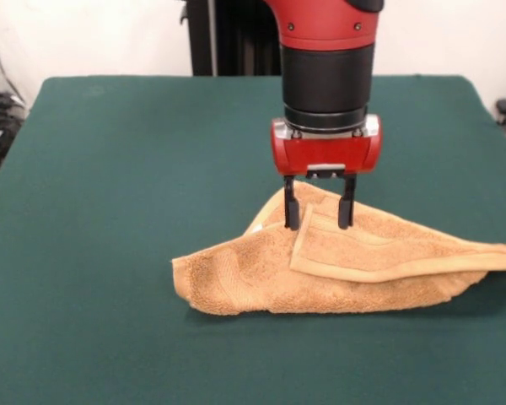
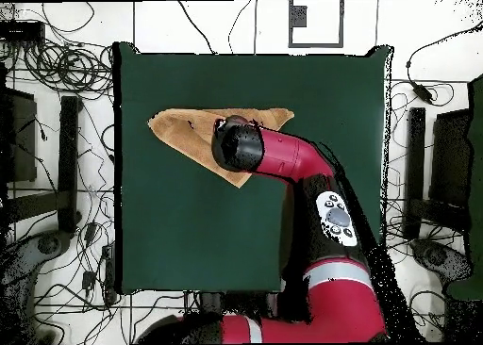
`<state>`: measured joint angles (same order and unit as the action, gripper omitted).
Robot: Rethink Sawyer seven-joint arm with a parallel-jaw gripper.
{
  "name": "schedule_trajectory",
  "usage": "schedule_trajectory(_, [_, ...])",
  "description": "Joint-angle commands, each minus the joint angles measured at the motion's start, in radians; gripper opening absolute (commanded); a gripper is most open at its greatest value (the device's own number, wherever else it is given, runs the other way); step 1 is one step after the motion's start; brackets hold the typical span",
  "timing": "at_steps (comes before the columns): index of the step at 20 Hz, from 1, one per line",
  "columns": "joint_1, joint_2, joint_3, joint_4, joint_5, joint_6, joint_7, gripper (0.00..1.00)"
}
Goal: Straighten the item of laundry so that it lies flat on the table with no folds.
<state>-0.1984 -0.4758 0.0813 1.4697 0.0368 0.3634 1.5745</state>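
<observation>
Spread fingers (image 1: 320,213) hover above the folded towel (image 1: 337,261) on the table (image 1: 110,169); overhead, the arm hides its middle.

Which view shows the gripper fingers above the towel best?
Front view: the gripper stands open, its two black fingers held above the folded towel. Overhead, the arm's own body hides the gripper; only the towel shows around it.

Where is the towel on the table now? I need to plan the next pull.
In the front view the towel lies folded, right of centre on the table, directly under the gripper, whose open fingers are still above its top fold.
</observation>
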Motion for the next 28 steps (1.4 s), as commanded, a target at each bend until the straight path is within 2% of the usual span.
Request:
schedule_trajectory(1, [0.001, 0.070, 0.123, 0.093, -0.067, -0.074, 0.062, 1.00])
schedule_trajectory(6, [0.018, 0.107, 0.108, 0.071, -0.091, -0.124, 0.091, 1.00])
schedule_trajectory(13, [0.039, 0.134, 0.079, 0.043, -0.109, -0.122, 0.107, 1.00])
schedule_trajectory(28, [0.069, 0.201, 0.053, -0.019, -0.103, -0.150, 0.119, 1.00])
